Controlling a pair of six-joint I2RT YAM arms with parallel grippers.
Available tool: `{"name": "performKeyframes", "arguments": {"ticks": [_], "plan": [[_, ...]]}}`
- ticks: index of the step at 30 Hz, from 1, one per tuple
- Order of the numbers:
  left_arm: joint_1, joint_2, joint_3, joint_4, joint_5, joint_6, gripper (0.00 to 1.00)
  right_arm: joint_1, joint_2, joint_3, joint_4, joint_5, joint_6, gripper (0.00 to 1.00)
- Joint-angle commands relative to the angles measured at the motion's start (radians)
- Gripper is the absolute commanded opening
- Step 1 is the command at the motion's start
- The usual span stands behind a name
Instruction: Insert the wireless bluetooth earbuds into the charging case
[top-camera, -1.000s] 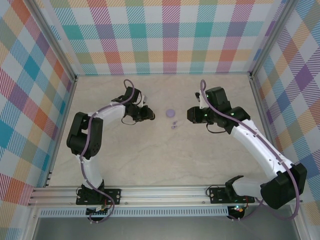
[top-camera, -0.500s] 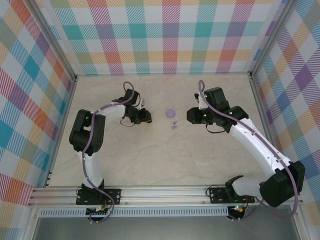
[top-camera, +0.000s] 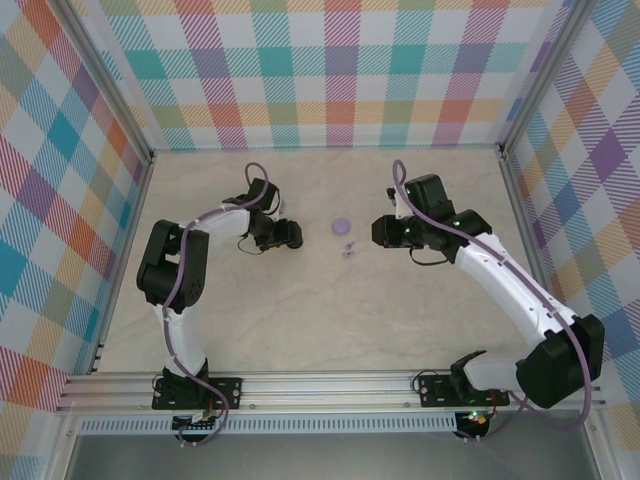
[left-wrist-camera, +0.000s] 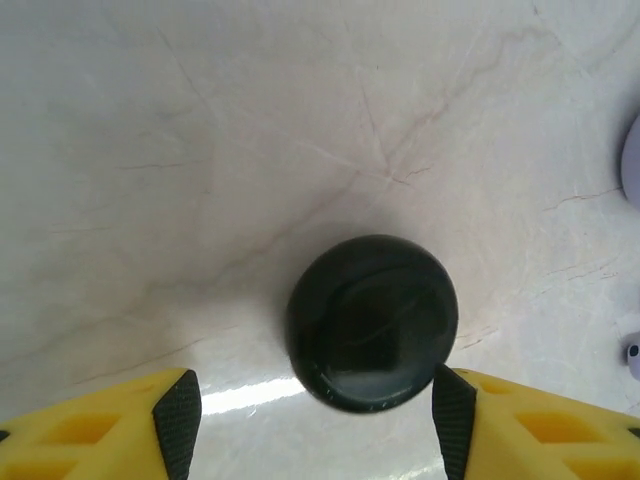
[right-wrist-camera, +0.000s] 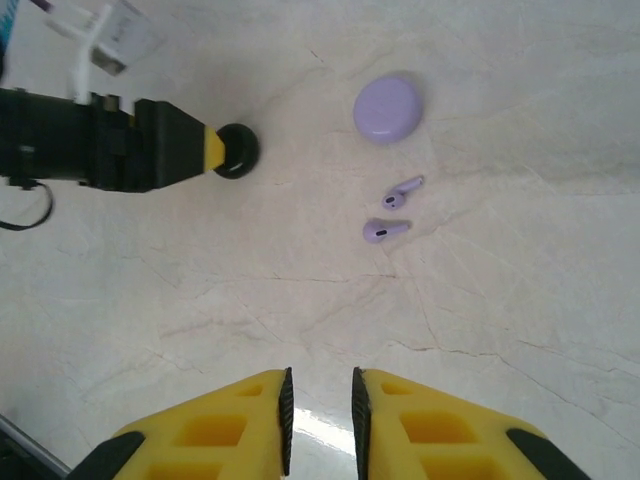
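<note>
A black round charging case (left-wrist-camera: 372, 322) lies flat on the marble table between the fingers of my left gripper (left-wrist-camera: 315, 425), which is open. The right pad (left-wrist-camera: 452, 420) is close against the case and the left pad stands clear of it. In the right wrist view the same black case (right-wrist-camera: 237, 150) sits at the left gripper's tip. A closed lavender round case (top-camera: 342, 225) lies mid-table, with two lavender earbuds (right-wrist-camera: 403, 190) (right-wrist-camera: 385, 230) just in front of it. My right gripper (right-wrist-camera: 320, 420) hovers to their right, open by a narrow gap with nothing in it.
Checked walls enclose the table (top-camera: 300, 320) on three sides, and a metal rail (top-camera: 320, 385) runs along the near edge. A white tag (right-wrist-camera: 110, 35) hangs by the left arm's wrist. Bare marble lies in front of the earbuds.
The left gripper's jaws have spread apart off the black case, which now rests on the table. The right gripper's jaws have parted slightly. Both arms have barely shifted.
</note>
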Motion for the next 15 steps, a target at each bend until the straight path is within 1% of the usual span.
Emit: {"name": "performKeyframes", "arguments": {"ticks": [1,4,7,11,15], "plan": [[0.01,-0.086,0.05,-0.039,-0.028,0.038,0.65,-0.007,0.069,0.049,-0.006,-0.023,0.005,0.25],[0.0,-0.082,0.09,-0.023,0.051,0.031,0.64,-0.02,0.134,0.075,0.018,-0.059,0.005,0.26],[-0.032,-0.045,0.138,-0.007,0.129,0.027,0.62,-0.043,0.208,0.097,0.044,-0.102,0.006,0.27],[-0.074,0.026,0.206,0.013,0.183,0.0,0.59,-0.092,0.309,0.126,0.076,-0.188,0.015,0.29],[-0.082,0.118,0.288,0.028,0.205,-0.041,0.56,-0.129,0.424,0.172,0.09,-0.267,0.018,0.29]]}}
